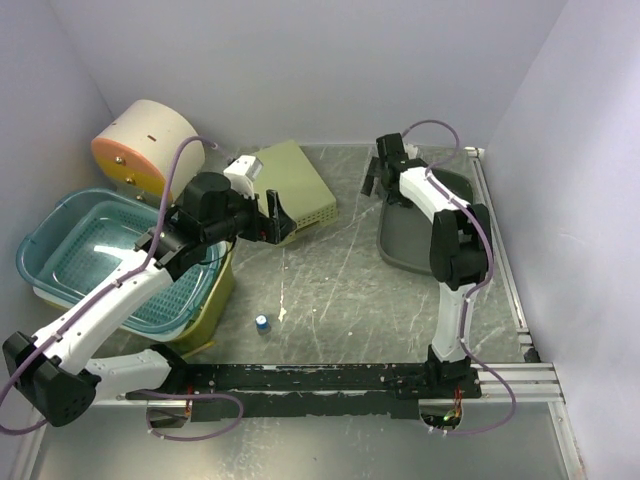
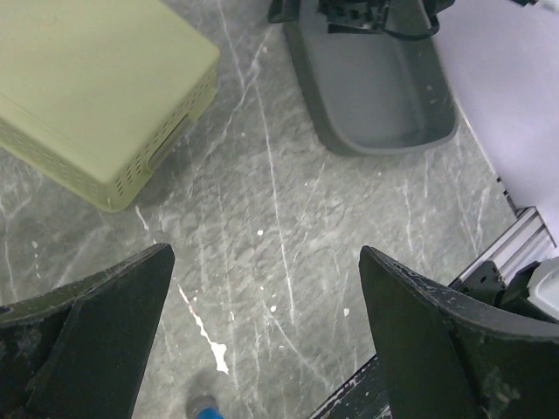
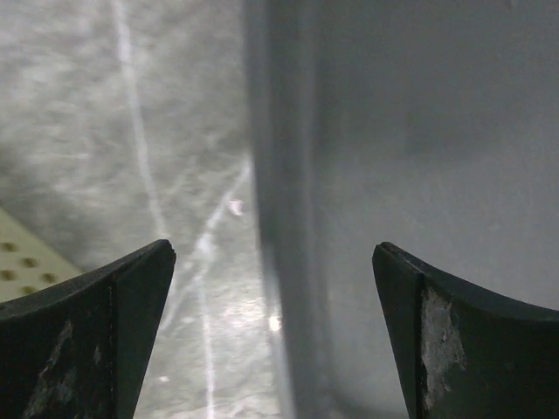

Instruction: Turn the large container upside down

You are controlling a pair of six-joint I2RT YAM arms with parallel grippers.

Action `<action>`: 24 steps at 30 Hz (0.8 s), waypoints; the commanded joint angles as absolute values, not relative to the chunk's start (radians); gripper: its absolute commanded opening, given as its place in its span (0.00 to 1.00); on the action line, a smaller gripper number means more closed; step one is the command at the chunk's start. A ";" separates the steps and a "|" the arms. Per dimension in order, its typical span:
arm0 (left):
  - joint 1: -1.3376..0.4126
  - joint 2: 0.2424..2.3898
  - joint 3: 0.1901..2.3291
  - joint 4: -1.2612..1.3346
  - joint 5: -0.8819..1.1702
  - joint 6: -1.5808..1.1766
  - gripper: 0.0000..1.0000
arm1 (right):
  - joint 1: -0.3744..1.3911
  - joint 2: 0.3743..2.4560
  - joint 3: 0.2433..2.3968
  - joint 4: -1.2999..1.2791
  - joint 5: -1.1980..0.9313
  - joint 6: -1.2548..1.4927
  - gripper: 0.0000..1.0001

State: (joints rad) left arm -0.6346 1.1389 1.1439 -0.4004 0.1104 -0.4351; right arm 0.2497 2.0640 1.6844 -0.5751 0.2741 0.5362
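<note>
1. Since the right tool is held with its jaws apart and the left rim of the grey tray lies between them, gripping that rim is judged to be the step in hand. The tray lies upright at the right side of the desk, close to the side wall.
2. The tool should be lowered until the rim wall is seated deep between both fingers, and only then closed, so that the thin edge is not pinched at the tips alone.
3. Little room is seen on the wall side, so the tray may need to be drawn toward the middle before it is rolled over.
4. The left tool, likewise spread open and empty, hangs just beside the upturned olive crate and is best left out of the tray's path.
</note>
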 commanded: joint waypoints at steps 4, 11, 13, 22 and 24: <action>-0.632 1.133 1.097 -0.334 0.119 -0.430 0.99 | 0.213 2.048 1.586 -0.520 0.238 0.520 0.75; -0.634 1.138 1.107 -0.354 0.101 -0.411 0.99 | 0.206 1.969 1.547 -0.469 0.097 0.532 0.09; -0.633 1.143 1.125 -0.384 0.097 -0.386 0.99 | 0.206 1.923 1.548 -0.478 0.044 0.532 0.00; -0.634 1.129 1.183 -0.444 0.082 -0.328 0.99 | 0.087 1.644 1.462 -0.313 -0.452 0.658 0.00; -0.633 1.137 1.184 -0.435 0.111 -0.338 0.99 | 0.029 1.609 1.373 -0.157 -0.628 0.761 0.00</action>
State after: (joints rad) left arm -0.6346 1.1461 1.1522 -0.4400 0.0898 -0.3511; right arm 0.1326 1.6650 1.4914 -0.4030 -0.2501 0.5968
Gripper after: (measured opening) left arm 0.990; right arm 0.068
